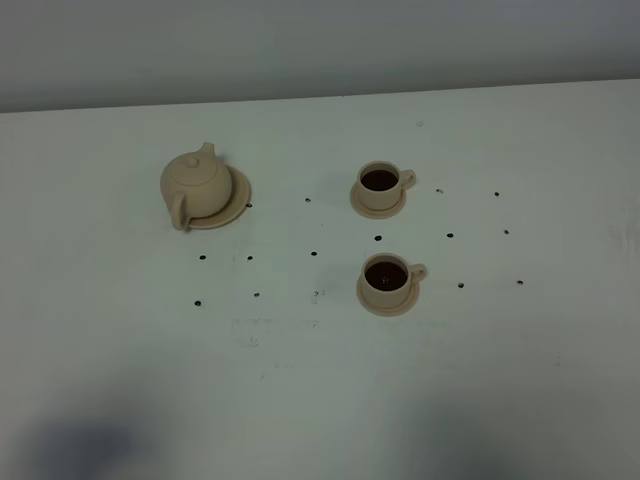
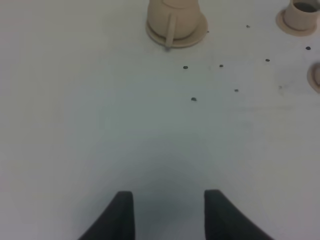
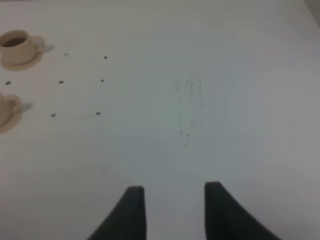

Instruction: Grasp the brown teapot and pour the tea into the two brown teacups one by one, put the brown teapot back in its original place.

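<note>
A tan teapot (image 1: pixel 198 183) sits on its wide saucer (image 1: pixel 236 207), handle toward the robot. To the teapot's right, well apart, stand two matching teacups (image 1: pixel 381 185) (image 1: pixel 387 277) on small saucers, both holding dark tea. The left gripper (image 2: pixel 169 212) and right gripper (image 3: pixel 172 210) hang with fingers spread and empty, well short of the teapot, so pouring looks done.

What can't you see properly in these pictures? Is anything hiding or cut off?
- Inside the teapot: hidden in every view by its lid.
- Teapot top in the left wrist view: cut off by the picture's edge.
- Nearer teacup in the right wrist view: half cut off by the edge.
- Both arms: out of the high view; only the open left gripper and right gripper tips show.
</note>
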Robot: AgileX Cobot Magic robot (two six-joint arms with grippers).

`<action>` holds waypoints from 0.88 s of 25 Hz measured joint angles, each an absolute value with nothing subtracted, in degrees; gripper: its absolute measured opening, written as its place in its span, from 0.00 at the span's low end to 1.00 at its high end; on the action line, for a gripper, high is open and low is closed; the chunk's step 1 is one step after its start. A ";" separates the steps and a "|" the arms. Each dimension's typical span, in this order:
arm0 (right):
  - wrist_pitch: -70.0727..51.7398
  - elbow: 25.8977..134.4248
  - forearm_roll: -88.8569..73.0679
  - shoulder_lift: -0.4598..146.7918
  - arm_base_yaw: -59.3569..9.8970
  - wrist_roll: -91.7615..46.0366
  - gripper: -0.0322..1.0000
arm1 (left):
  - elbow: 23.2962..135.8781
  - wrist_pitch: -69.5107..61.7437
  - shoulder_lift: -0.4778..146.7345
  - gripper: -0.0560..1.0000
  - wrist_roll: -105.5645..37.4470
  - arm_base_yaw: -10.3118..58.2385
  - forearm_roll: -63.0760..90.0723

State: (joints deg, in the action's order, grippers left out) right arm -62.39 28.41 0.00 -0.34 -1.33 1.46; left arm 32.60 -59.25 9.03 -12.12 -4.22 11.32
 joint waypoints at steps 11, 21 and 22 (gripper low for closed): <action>-62.39 28.41 0.00 -0.34 -1.33 1.46 0.33 | 30.33 -59.75 3.91 0.36 -11.95 -1.18 11.11; -62.39 28.41 0.00 -0.34 -1.33 1.46 0.33 | 28.98 -62.16 0.03 0.36 -9.92 -0.65 8.73; -62.39 28.41 0.00 -0.34 -1.33 1.46 0.33 | 28.91 -62.16 0.00 0.36 -9.92 -0.65 8.73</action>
State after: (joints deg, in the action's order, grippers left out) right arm -62.39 28.41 0.00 -0.34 -1.33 1.46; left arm 28.91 -62.16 0.00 -9.92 -0.65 8.73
